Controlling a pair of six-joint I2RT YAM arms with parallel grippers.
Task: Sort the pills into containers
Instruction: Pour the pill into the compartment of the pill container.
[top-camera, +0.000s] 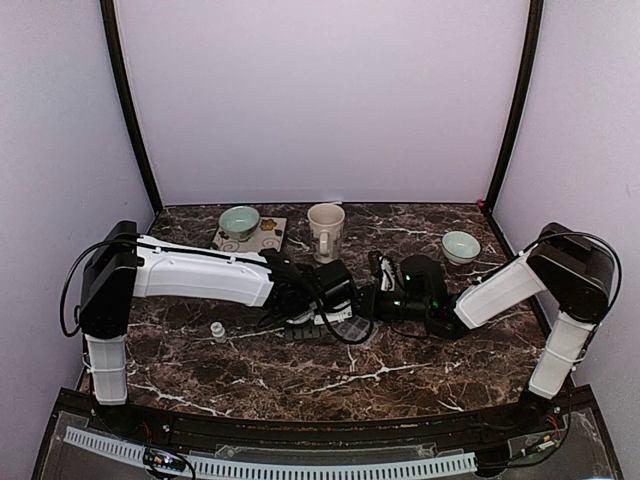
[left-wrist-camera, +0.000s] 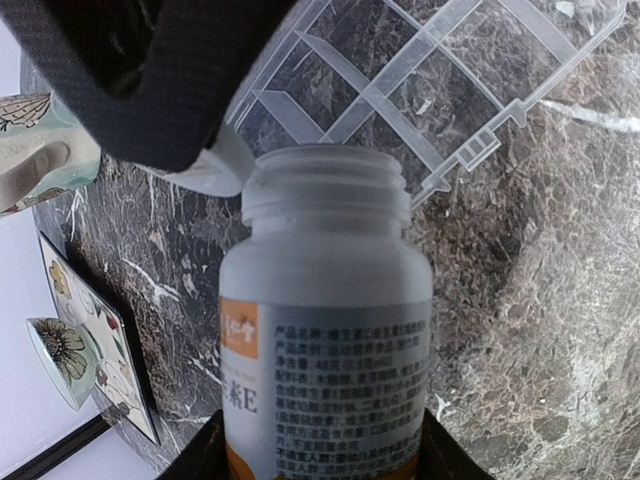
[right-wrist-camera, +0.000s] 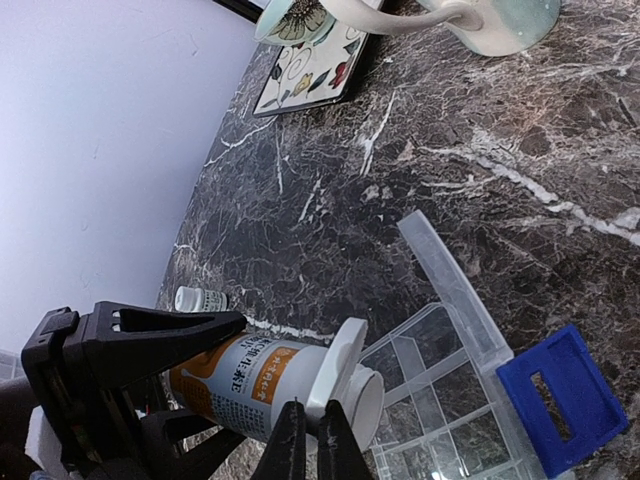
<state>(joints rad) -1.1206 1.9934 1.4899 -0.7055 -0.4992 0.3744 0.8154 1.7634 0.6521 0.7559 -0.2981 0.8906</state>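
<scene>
Gripping the bottle (left-wrist-camera: 325, 330) sideways in our left gripper (left-wrist-camera: 325, 452), mouth at the tray's (left-wrist-camera: 400, 90) edge, we've got the right gripper (right-wrist-camera: 308, 440) pressed together right by its flipped-open cap (right-wrist-camera: 340, 362).

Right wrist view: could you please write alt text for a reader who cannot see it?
The left gripper holds a white pill bottle tipped sideways, its mouth at the clear organizer tray. The right gripper pinches a white cap beside that mouth. Behind, a mug and a small vial stand on dark marble.
</scene>
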